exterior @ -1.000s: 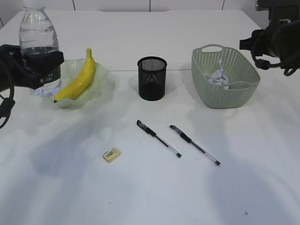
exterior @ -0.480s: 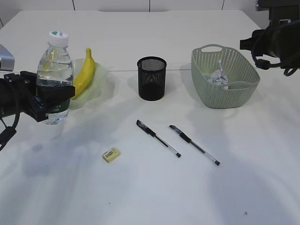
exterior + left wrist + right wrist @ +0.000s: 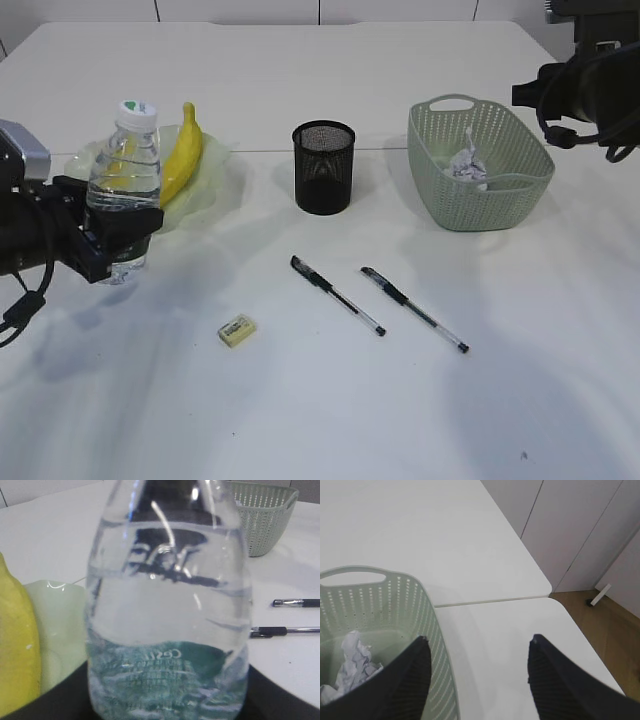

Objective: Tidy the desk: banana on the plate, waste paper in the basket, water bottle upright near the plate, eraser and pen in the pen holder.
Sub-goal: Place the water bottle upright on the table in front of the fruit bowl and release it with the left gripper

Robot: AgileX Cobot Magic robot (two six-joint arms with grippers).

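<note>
Clearly, we saw our left jaws (image 3: 120, 235) clamped around the upright water bottle (image 3: 125, 185) beside the plate (image 3: 215, 175), while our right jaws (image 3: 475, 675) stood open, empty, by the basket (image 3: 395, 605).

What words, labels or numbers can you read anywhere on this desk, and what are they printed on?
Water bottle label, left wrist view: green print seen mirrored through the water, too blurred to read.
Eraser: dark mark on the wrapper, too small to read.
Pens, pen holder, basket, plate: no text visible.
</note>
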